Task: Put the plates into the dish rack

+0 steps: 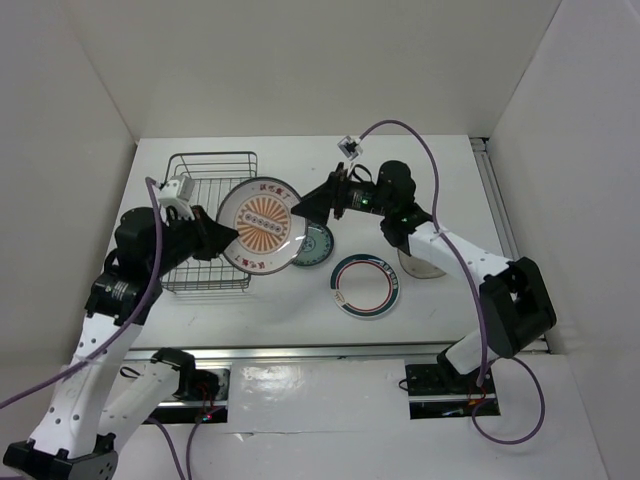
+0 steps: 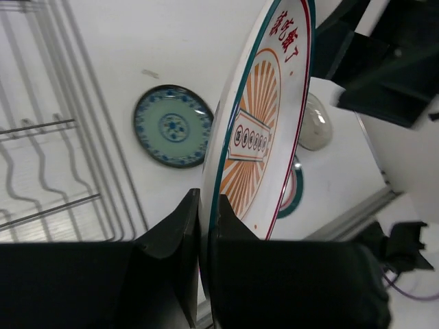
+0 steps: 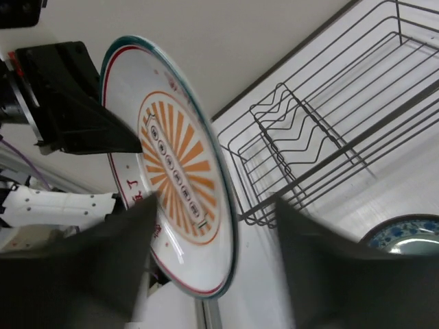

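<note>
My left gripper (image 1: 222, 240) is shut on the rim of the white plate with the orange sunburst (image 1: 262, 225) and holds it tilted on edge beside the dish rack (image 1: 205, 215). In the left wrist view the jaws (image 2: 208, 223) pinch that plate (image 2: 264, 130). My right gripper (image 1: 305, 208) is open at the plate's far edge; its blurred fingers (image 3: 103, 267) straddle the plate (image 3: 171, 185) without gripping it. The teal-patterned plate (image 1: 318, 248) lies flat, half hidden behind the held plate. The green-and-red-rimmed plate (image 1: 366, 285) lies flat to its right. The glass plate (image 1: 420, 265) lies under the right arm.
The rack's wire dividers show in the right wrist view (image 3: 329, 137) and at the left of the left wrist view (image 2: 41, 157). White walls enclose the table on three sides. A metal rail (image 1: 330, 350) runs along the near edge.
</note>
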You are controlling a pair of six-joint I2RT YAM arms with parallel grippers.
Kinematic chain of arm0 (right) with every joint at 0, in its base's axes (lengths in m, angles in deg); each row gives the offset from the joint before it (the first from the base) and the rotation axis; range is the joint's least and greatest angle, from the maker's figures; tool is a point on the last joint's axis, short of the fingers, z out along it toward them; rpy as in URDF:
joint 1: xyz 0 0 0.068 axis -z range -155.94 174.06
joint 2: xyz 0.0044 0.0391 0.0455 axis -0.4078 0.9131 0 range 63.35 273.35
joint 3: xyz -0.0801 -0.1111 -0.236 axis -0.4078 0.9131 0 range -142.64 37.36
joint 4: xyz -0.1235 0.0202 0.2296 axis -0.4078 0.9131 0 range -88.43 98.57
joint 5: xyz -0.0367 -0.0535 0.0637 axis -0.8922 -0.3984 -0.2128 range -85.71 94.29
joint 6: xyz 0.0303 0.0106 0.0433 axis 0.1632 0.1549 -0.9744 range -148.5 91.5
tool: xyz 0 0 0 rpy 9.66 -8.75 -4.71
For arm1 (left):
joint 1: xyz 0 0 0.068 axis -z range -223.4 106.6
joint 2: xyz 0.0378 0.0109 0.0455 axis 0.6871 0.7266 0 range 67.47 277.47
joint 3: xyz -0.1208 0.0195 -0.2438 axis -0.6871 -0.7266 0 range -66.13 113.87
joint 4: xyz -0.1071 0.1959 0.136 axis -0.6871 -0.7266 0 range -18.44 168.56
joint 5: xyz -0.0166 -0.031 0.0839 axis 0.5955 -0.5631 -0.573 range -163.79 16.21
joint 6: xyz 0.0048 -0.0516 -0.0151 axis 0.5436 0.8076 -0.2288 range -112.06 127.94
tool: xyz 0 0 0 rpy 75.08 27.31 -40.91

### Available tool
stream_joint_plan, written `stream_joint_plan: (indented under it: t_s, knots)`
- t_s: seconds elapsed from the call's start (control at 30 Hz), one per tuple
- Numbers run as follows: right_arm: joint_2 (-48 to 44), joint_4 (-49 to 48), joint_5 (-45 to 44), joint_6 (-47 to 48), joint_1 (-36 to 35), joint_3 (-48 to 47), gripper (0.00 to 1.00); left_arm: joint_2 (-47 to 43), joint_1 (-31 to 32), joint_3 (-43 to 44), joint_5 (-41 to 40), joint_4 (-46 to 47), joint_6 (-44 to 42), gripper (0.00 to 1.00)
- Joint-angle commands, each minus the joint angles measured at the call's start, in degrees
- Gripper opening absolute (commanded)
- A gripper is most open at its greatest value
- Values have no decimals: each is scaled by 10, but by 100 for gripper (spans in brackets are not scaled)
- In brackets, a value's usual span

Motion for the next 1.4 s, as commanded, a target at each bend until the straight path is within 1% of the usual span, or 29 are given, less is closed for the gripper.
stream_joint_plan:
  t_s: [0.0, 0.07, 0.1, 0.13, 0.17, 0.2, 0.23, 0.3, 0.37, 0.43, 0.47, 0.5, 0.53, 0.6, 0.63, 0.67, 0.77, 0.87, 0.97, 1.1, 1.37]
  knots:
    - [1, 6, -3, 7, -12, -32, 100, -37, -4, 4, -105, 4, -22, 0]
    - [1, 53, -37, 25, -12, -32, 100, -60, -4, 27, -174, -25, -17, 0]
    - [1, 59, -37, 35, -12, -32, 100, -66, -4, 36, -267, -40, -4, 0]
    - [1, 59, -44, 41, -12, -27, 100, -66, -4, 44, -314, -71, 2, 0]
    - [-4, 59, -44, 41, -12, -27, 100, -75, -4, 55, -364, -82, 8, 0]
    - [-4, 59, -44, 41, -12, -18, 100, -82, -4, 55, -445, -88, 8, 0]
    - [-4, 59, -44, 47, -7, -11, 100, -82, 4, 55, -481, -88, 8, 0]
    - [-4, 65, -44, 54, -7, -5, 100, -82, 4, 55, -546, -93, -21, 0]
    - [-4, 65, -39, 54, -7, -5, 100, -75, 4, 55, -578, -93, -35, 0]
    - [-4, 65, -33, 54, -7, 10, 100, -69, 4, 55, -616, -69, -71, 0]
    - [-4, 59, -33, 54, -7, 10, 100, -63, 4, 49, -625, -57, -91, 0]
    - [2, 51, -25, 48, -7, 16, 100, -63, 4, 43, -634, -47, -128, 0]
    - [2, 51, -25, 48, -7, 21, 100, -63, 4, 38, -651, -6, -149, 0]
    - [7, 38, -14, 40, -7, 21, 100, -47, 4, 23, -667, 39, -196, 0]
    - [7, 38, -14, 33, -7, 27, 100, -40, 4, 23, -667, 61, -250, 0]
    - [12, 30, -8, 26, -7, 33, 100, -32, 4, 23, -667, 87, -275, 0]
    - [12, 29, -3, 25, -7, 39, 100, -4, 4, 30, -645, 98, -335, 0]
    - [12, 35, 2, 25, -7, 45, 100, 3, 4, 36, -595, 113, -384, 0]
    - [2, 35, 2, 32, -1, 57, 100, 9, 4, 24, -585, 134, -409, 0]
    - [2, 35, 8, 32, -1, 62, 100, 35, 4, 16, -605, 144, -414, 0]
    - [-14, 29, 8, 26, -1, 76, 100, 41, 4, -49, -605, 162, -359, 0]
